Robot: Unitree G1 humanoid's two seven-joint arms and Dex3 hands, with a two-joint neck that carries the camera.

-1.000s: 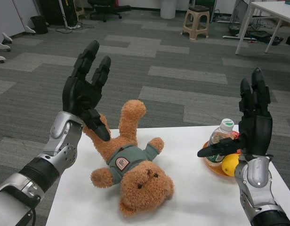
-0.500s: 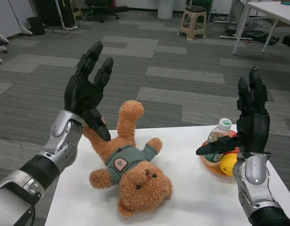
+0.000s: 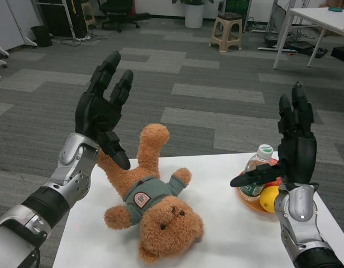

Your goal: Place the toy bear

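At left we see the left hand (image 3: 101, 109) raised, fingers spread, holding nothing. Just right of it the toy bear (image 3: 152, 206) lies on its back on the white table (image 3: 228, 234), head nearest us. Far right, the right hand (image 3: 294, 148) stands empty, fingers apart, beside a bottle (image 3: 254, 174).

I am looking through one head camera, facing forward and down, close over the white desk (image 3: 228, 223).
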